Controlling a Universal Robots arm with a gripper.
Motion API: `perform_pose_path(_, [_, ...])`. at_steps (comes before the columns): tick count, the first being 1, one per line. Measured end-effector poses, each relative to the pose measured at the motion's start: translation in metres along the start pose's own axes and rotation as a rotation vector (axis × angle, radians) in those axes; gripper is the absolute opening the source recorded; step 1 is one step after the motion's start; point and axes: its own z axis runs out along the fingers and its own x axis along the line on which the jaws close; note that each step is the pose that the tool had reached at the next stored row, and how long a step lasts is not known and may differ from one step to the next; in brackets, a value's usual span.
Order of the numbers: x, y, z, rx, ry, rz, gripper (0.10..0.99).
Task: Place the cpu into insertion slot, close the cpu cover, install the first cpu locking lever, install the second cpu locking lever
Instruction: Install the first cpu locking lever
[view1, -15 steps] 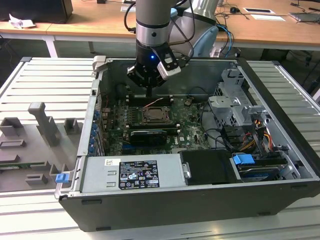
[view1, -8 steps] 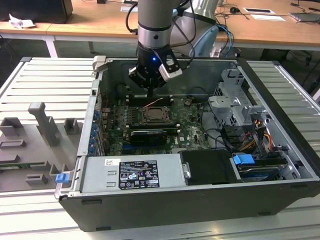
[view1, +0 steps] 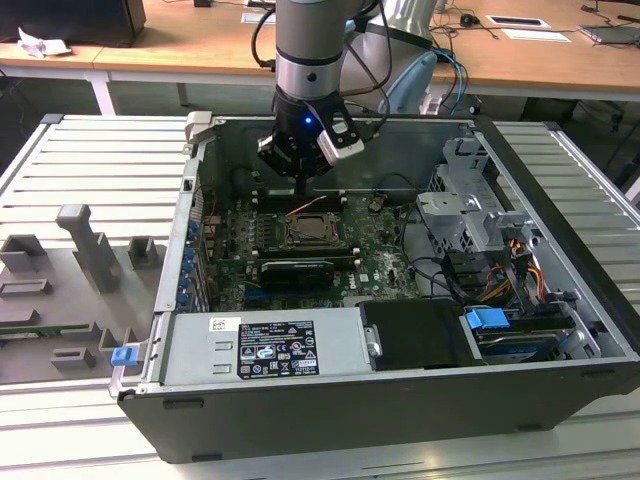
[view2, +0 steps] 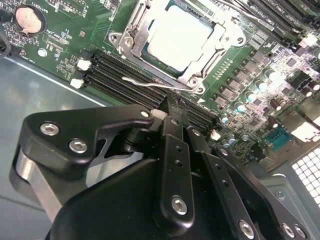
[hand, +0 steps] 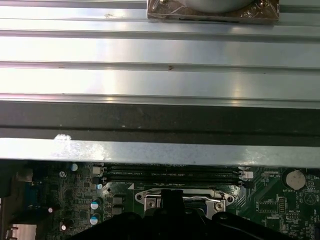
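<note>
Your gripper (view1: 301, 192), pressed together on nothing, hangs near the cpu (view2: 175, 37) in the open case (view1: 400, 410) on a ribbed metal table (view1: 90, 160); wooden desks (view1: 520, 60) behind.

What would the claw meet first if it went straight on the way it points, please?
Probably the wire locking lever along the edge of the insertion slot; depth is unclear, so the claw might reach the memory slots instead.
</note>
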Motion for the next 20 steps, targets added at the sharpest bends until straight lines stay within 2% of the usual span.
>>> perform_pose_path(10, [-0.0004,-0.0001,0.0011,-0.001,-0.0001,0.000,0.106])
perform_pose_path(13, [-0.0012,-0.0012,0.0032,-0.019,-0.0006,0.000,0.106])
perform_pose_path(14, [-0.0015,-0.0014,0.0048,-0.028,-0.0009,0.000,0.106])
perform_pose_path(20, [-0.0018,-0.0017,0.0070,-0.031,-0.0051,0.000,0.106])
